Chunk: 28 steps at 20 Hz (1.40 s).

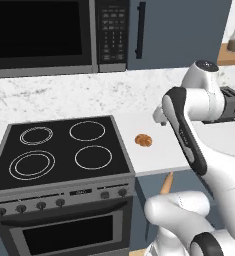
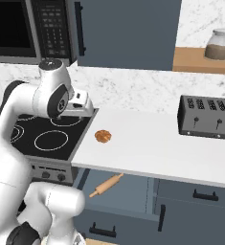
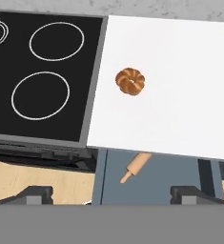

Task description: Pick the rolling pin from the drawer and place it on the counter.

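The rolling pin (image 2: 106,185) (image 3: 136,167) (image 1: 167,182) is a slim tan wooden cylinder lying at an angle in the open slate-blue drawer (image 2: 133,194) (image 3: 161,183). One end of it is tucked under the edge of the white counter (image 2: 147,146) (image 3: 180,95) (image 1: 161,152). My gripper (image 3: 112,195) hangs high above the seam between stovetop and counter, pointing down. It is open with nothing between the two dark fingertips (image 3: 35,193). In the hand view the pin lies a little right of the gripper's middle, far below. The hand's white body (image 2: 82,104) shows above the stove's right edge.
A round brown pastry (image 3: 130,81) (image 2: 103,136) lies on the counter near the stove. The black stovetop (image 1: 59,150) sits left, with the oven front below and a microwave (image 1: 39,32) above. A dark toaster (image 2: 203,116) stands at the right, with a jar (image 2: 219,44) on a wooden shelf above it.
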Tool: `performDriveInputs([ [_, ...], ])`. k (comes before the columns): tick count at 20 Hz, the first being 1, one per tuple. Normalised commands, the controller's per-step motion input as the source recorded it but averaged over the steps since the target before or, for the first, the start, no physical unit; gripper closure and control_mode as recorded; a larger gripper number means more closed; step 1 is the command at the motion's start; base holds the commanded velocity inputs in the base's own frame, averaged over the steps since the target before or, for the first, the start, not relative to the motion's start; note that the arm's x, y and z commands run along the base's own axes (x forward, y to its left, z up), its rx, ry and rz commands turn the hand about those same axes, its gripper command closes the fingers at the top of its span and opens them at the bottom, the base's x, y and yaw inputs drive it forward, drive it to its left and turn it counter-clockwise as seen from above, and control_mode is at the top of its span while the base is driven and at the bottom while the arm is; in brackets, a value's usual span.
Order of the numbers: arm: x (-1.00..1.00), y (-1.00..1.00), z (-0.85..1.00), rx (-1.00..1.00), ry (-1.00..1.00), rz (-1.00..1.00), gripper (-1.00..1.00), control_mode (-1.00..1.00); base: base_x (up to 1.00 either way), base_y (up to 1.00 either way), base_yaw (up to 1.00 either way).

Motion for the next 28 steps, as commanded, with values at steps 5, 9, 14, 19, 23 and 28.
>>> performDriveInputs([
  [5, -0.74, 0.85, 0.0, -0.01, -0.06, -0.13, -1.0, -1.0, 0.0, 0.0, 0.0],
  [9, -0.33, 0.36, 0.0, 0.0, 0.0, -0.17, -1.0, -1.0, 0.0, 0.0, 0.0],
  [14, 0.0, -0.04, 0.0, 0.0, 0.0, 0.0, -1.0, -1.0, 0.0, 0.0, 0.0],
  [19, 0.0, -0.02, 0.0, 0.0, 0.0, 0.0, -1.0, -1.0, 0.0, 0.0, 0.0],
  [23, -0.01, 0.0, 0.0, 0.0, 0.0, 0.0, -1.0, -1.0, 0.0, 0.0, 0.0],
  [28, -0.1, 0.13, 0.0, 0.0, 0.0, 0.0, -1.0, 1.0, -0.3, 0.4, -0.1],
])
